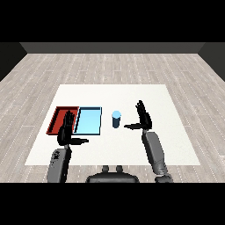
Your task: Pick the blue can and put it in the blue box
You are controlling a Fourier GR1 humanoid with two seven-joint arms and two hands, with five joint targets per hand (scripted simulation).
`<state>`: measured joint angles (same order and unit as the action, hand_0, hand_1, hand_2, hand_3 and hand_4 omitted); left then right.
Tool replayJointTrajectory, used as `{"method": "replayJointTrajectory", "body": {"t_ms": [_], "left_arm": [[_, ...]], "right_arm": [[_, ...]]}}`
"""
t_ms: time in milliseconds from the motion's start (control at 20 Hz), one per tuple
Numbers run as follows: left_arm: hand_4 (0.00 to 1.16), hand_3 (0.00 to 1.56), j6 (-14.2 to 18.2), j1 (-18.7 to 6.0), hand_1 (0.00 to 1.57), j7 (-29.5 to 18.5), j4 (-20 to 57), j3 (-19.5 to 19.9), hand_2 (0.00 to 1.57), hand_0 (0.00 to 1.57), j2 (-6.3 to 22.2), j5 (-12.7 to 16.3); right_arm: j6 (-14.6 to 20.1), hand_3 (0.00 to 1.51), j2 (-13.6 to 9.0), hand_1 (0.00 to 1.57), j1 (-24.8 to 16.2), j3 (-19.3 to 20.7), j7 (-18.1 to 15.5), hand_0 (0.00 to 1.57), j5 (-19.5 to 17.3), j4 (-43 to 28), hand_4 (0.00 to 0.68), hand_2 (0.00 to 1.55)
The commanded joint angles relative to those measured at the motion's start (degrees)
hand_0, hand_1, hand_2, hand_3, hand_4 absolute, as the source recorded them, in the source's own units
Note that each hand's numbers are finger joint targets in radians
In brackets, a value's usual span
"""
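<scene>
Robot hand on our right stands upright with fingers straight and thumb spread toward the blue can, which stands on the table just right of the blue tray. We should slide in level, then curl round its middle. Our left robot hand hangs relaxed over the red tray.

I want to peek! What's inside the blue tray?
Nothing shows inside the blue tray, only its bare floor. The blue can stands outside it, on the table.
</scene>
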<state>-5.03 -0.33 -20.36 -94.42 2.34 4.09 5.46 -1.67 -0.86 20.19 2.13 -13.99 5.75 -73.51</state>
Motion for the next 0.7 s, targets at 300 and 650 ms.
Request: {"method": "replayJointTrajectory", "body": {"t_ms": [300,650], "left_arm": [[0.0,0.0,2.2,-2.7,0.0,-1.9,3.1,-0.1,0.0,0.0,-1.9,-2.1],[0.0,0.0,-3.0,3.3,0.0,-1.8,-3.4,1.8,0.0,0.0,0.2,2.5]], "right_arm": [[0.2,0.0,0.0,0.0,3.2,0.4,0.7,0.0,1.6,2.7,0.0,0.0],[6.6,0.0,0.9,0.0,10.4,-4.5,-1.6,0.0,7.8,11.4,0.0,0.0]]}}
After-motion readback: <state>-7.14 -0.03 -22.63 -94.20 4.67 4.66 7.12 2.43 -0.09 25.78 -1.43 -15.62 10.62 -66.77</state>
